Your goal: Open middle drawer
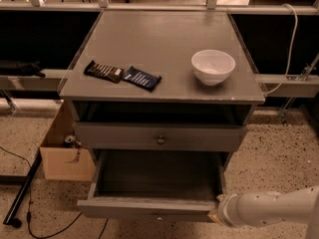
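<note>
1. Camera view: find the middle drawer [149,207] low and near, pulled well out beneath the shut knobbed drawer [160,140].
2. Note the gripper [215,217] at that drawer's near right front corner, by the bottom edge; cannot tell whether spread or pinching.
3. Pull straight toward the near side, evenly, to avoid skewing the drawer.
4. Leave the bowl [213,66] on top unshaken.
</note>
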You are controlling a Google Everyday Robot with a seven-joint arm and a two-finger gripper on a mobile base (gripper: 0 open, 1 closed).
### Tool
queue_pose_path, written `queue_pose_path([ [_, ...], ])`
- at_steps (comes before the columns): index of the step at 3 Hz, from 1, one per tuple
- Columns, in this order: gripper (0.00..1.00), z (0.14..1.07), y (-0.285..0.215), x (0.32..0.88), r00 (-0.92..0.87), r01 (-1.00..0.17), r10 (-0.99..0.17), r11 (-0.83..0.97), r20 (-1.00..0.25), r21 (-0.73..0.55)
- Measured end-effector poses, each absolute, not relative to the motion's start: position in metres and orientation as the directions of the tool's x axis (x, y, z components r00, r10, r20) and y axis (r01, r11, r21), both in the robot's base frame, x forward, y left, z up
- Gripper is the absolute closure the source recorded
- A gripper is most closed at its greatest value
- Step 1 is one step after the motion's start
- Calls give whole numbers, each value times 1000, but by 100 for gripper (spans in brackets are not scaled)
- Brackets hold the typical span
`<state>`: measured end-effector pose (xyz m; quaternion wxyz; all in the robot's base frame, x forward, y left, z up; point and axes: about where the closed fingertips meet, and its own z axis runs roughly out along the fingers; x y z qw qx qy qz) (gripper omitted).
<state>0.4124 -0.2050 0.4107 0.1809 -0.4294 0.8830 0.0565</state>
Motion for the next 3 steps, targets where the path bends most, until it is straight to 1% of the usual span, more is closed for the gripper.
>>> queue_pose_path([
  [1, 97, 413, -205, 414, -566, -779, -738, 625, -368, -55],
  [2, 100, 411, -208, 406, -567, -779, -739, 625, -364, -54],
  [3, 100, 417, -209, 402, -538, -792, -755, 605, -375, -80],
])
